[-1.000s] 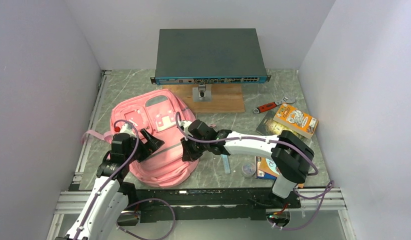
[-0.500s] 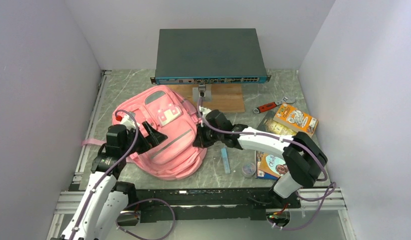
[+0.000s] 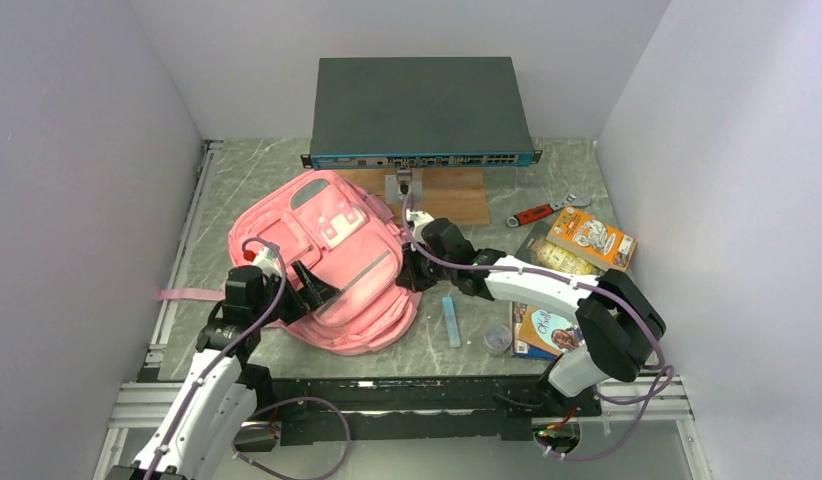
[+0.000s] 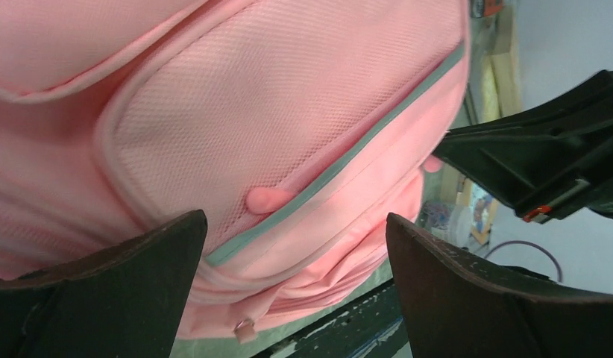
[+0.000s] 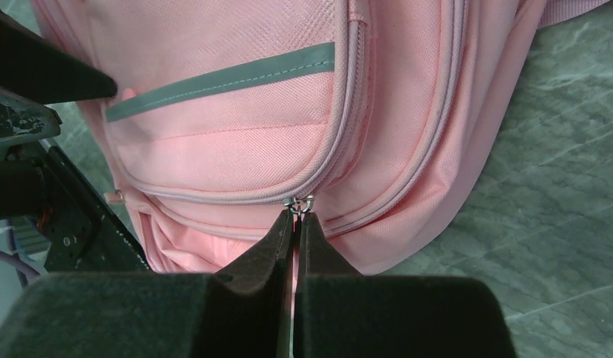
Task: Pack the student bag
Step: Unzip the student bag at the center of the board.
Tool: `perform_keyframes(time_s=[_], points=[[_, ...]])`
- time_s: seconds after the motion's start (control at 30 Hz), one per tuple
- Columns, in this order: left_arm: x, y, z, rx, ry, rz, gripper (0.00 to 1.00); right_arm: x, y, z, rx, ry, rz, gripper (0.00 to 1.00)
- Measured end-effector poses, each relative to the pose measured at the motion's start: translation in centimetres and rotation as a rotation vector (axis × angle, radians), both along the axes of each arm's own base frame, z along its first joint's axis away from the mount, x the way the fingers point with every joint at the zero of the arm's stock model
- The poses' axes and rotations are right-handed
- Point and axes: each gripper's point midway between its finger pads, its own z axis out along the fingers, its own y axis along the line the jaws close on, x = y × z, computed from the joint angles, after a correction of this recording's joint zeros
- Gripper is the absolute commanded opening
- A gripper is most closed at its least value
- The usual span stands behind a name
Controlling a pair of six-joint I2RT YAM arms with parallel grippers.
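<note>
The student bag (image 3: 332,255), a soft light-pink backpack, lies front-up on the left half of the table. Its grey-trimmed front pocket fills the left wrist view (image 4: 288,119) and the right wrist view (image 5: 236,134). My right gripper (image 3: 408,270) is at the bag's right edge, shut on the bag's zip pull (image 5: 297,203), with the metal ring just past its tips (image 5: 295,215). The left gripper (image 3: 315,290) hovers open over the bag's near left side. Its fingers (image 4: 139,268) stand wide apart above the fabric, holding nothing (image 4: 292,227).
A dark network switch (image 3: 422,110) stands at the back on a wooden board (image 3: 447,200). Right of the bag lie a blue stick (image 3: 451,320), a small round container (image 3: 497,340), a book (image 3: 543,330), an orange box (image 3: 590,238) and a red-handled tool (image 3: 535,213). A pink strap (image 3: 192,294) trails left.
The right gripper has moved right and away while gripping the zip pull, dragging the bag with it. The left gripper stayed open over the bag and shifted slightly right.
</note>
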Motion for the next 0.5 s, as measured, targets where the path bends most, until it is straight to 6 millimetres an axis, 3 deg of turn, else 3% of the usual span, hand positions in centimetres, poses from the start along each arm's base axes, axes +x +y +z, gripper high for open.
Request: perform_keyframes(time_s=[0.2, 0.5], points=[[0.8, -1.4, -0.1, -0.068, -0.031, -0.020, 0.98, -1.4, 0.8, -0.4, -0.028, -0.018, 0.022, 0.00], [1.1, -1.9, 0.2, -0.091, -0.039, -0.011, 0.98, -7.0, 5.2, -0.6, -0.038, 0.030, 0.116, 0.00]])
